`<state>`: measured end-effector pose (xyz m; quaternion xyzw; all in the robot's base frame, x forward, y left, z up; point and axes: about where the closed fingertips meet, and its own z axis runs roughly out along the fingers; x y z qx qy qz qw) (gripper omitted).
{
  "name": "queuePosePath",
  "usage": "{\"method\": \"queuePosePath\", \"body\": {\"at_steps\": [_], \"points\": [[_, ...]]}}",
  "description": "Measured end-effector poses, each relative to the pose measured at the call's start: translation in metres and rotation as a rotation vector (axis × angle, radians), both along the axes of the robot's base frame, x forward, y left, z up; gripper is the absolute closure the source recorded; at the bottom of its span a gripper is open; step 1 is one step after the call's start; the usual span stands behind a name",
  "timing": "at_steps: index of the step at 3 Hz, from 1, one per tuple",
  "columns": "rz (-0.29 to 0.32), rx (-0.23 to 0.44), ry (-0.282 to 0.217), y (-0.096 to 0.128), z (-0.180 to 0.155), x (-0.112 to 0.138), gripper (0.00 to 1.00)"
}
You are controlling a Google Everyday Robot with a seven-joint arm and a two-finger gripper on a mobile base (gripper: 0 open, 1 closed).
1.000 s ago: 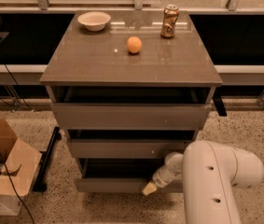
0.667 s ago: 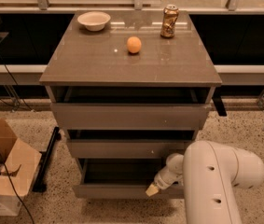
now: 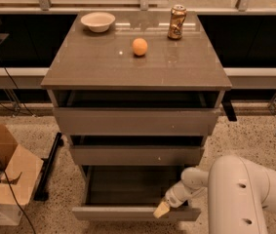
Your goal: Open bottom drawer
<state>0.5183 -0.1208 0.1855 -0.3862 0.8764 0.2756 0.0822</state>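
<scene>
The bottom drawer (image 3: 128, 213) is pulled out under the counter (image 3: 103, 65); the gripper (image 3: 161, 209) touches the right part of its front's top edge; if the gripper is spread or closed, I cannot tell

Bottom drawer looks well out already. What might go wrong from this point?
The gripper sits at the top edge of the plain grey-brown bottom drawer front; it may slip off. More pulling might overrun the drawer's travel. A jolt might roll the round orange fruit on the grey cabinet top.
</scene>
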Motion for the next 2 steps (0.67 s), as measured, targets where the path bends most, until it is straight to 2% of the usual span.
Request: {"method": "queuePosePath", "body": {"at_steps": [1,2], "points": [[-0.011,0.026,0.029,0.002,-0.001,-0.014,0.04],[-0.056,0.123,0.146,0.012,-0.004,-0.066,0.0]]}}
